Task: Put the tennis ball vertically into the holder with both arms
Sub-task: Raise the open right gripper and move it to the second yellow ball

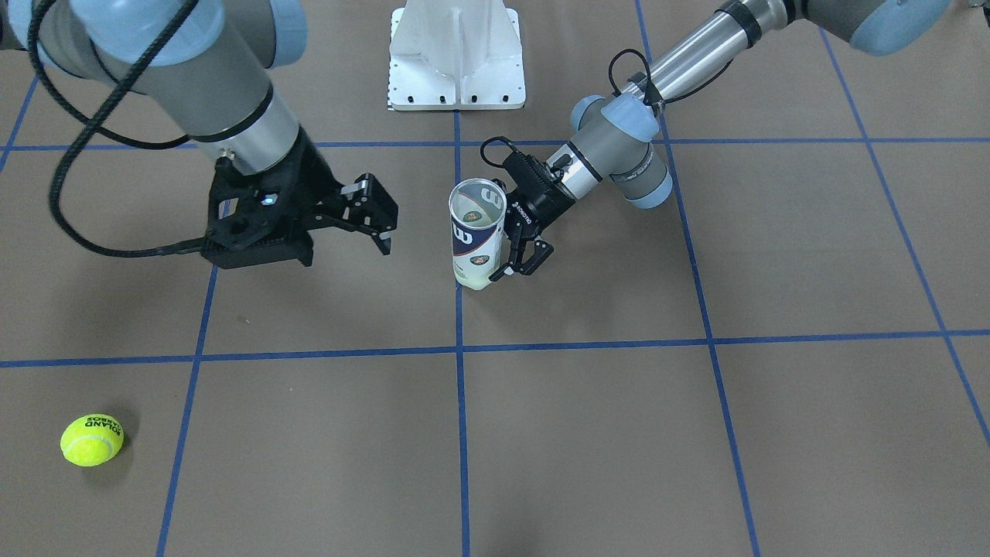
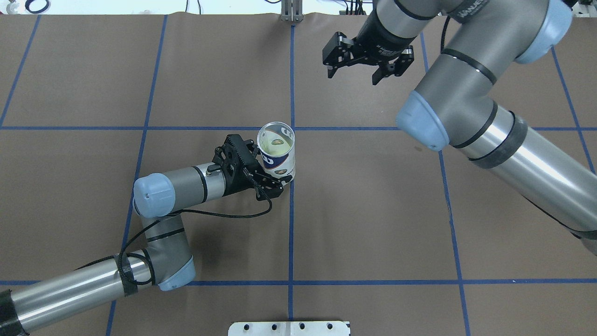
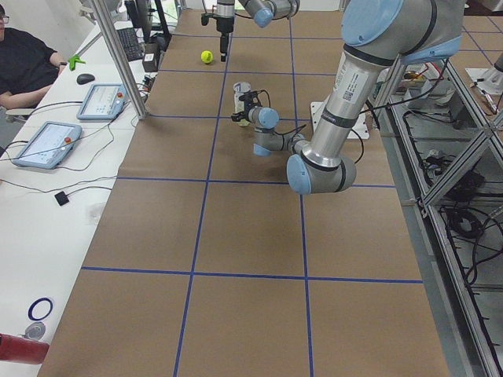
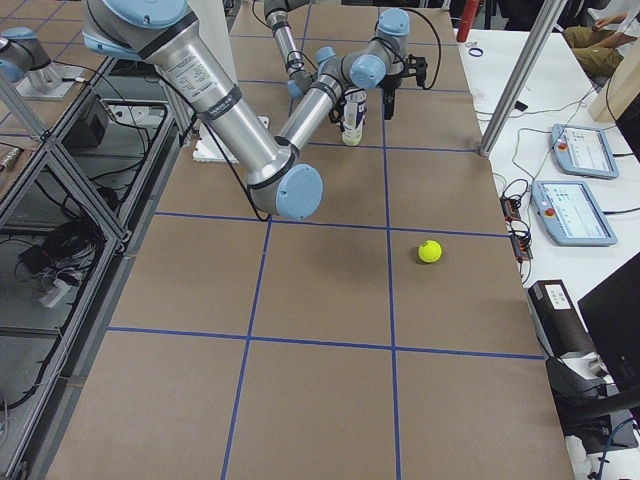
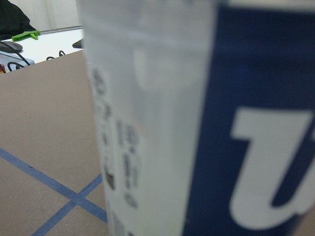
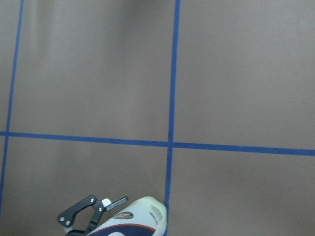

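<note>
You have 1 brown, blue-taped surface under everything. The right gripper hangs released, well apart from the holder. The holder stands upright, a white "W" on navy, low between the left gripper's open fingers. The tennis ball, printed "ROLAND", lies far off.

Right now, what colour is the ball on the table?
The tennis ball is bright yellow-green with black lettering, clearest in the exterior front-facing view.

The holder bears a white "W" on its navy label; the small print beside it is too blurred to read. Well apart from the holder, the tennis ball carries black "ROLAND GARROS" lettering, upside down.
</note>
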Controlling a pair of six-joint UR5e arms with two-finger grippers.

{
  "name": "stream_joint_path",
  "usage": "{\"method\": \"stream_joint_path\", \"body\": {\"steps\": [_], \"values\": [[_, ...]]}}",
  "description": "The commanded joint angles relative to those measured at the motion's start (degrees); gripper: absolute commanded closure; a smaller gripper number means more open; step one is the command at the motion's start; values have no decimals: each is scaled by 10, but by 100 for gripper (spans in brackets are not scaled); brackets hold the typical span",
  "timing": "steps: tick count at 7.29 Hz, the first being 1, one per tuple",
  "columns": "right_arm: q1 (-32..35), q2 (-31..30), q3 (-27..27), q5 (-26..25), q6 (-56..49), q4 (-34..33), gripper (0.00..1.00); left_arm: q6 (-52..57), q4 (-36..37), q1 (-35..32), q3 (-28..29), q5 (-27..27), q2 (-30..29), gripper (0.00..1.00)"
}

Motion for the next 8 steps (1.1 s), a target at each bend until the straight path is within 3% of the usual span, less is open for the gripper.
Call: {"method": "stream_joint_path", "body": {"steps": [1,3,4,6,8], "values": [[81,-60,-35,1,-159,-2,2,0,-1,-1,0,0,0,1],[99,-82,-103,-3,-270,7,2,0,-1,-1,0,0,1,1],[102,-84,-143,-7,-279,37,2,0,-1,-1,1,0,2,1],[103,-107,-231,-8,-281,180,2,0,-1,-1,2,0,1,1],[112,-114,-262,-20,-330,203,2,0,-1,-1,2,0,2,1]]}}
